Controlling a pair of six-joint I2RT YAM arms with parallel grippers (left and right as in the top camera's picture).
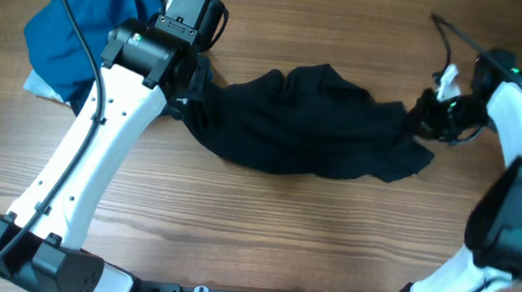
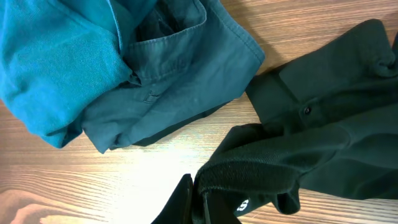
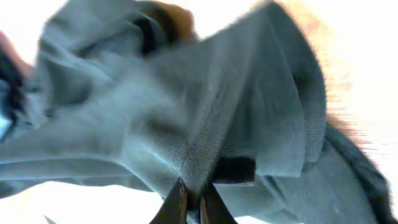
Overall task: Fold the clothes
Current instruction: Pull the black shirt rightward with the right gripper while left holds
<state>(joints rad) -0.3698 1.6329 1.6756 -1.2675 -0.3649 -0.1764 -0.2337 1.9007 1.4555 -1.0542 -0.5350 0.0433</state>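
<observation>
One of the clothes, a black shirt (image 1: 312, 122), lies crumpled in a long band across the middle of the table, stretched between both grippers. My left gripper (image 1: 191, 95) is shut on the shirt's left end. In the left wrist view its jaws (image 2: 196, 204) pinch a ribbed black edge (image 2: 249, 171), with a small white marking (image 2: 242, 205) just beside them. At the shirt's right end, my right gripper (image 1: 422, 117) is also shut. The right wrist view shows its jaws (image 3: 193, 200) clamped on a bunched fold of the shirt (image 3: 205, 112), which fills that view.
A bright-blue and navy bundle of garments (image 1: 89, 21) lies at the back left, close behind the left gripper; it also shows in the left wrist view (image 2: 124, 68). Bare wooden table (image 1: 281, 236) stretches in front of the shirt. Cables run over the bundle.
</observation>
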